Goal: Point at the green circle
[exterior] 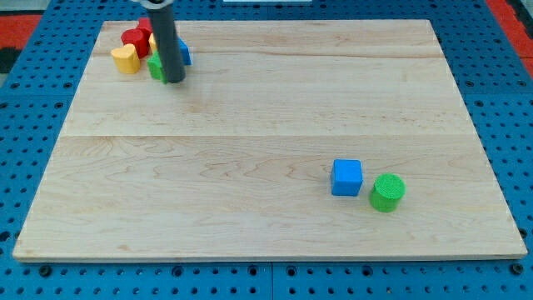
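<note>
The green circle (387, 192), a short green cylinder, stands at the view's lower right, just right of a blue cube (346, 177). My rod comes down from the view's top left and my tip (174, 81) rests on the board far from the green circle, at the right edge of a cluster of blocks. It touches or nearly touches a green block (155, 67) there, whose shape is partly hidden by the rod.
The top-left cluster holds a yellow heart-shaped block (126, 58), a red block (136, 39) and a blue block (183, 52) behind the rod. The wooden board (266, 125) lies on a blue perforated table.
</note>
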{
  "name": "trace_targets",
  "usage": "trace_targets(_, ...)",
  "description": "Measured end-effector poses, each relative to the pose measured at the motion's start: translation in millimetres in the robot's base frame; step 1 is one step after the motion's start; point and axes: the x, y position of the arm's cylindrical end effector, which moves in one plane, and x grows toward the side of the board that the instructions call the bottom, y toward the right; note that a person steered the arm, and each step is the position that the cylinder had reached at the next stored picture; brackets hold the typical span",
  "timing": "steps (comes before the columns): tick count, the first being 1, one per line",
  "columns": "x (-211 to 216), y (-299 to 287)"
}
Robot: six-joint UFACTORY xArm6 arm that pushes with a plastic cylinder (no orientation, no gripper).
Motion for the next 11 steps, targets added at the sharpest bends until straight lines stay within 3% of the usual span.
trace_targets(1,-8,-17)
trace_targets(2,42,24)
trace_targets(3,60,110)
trace_targets(5,74,368)
trace_targets(6,119,454)
trace_targets(8,239,459)
trace_targets(11,237,352)
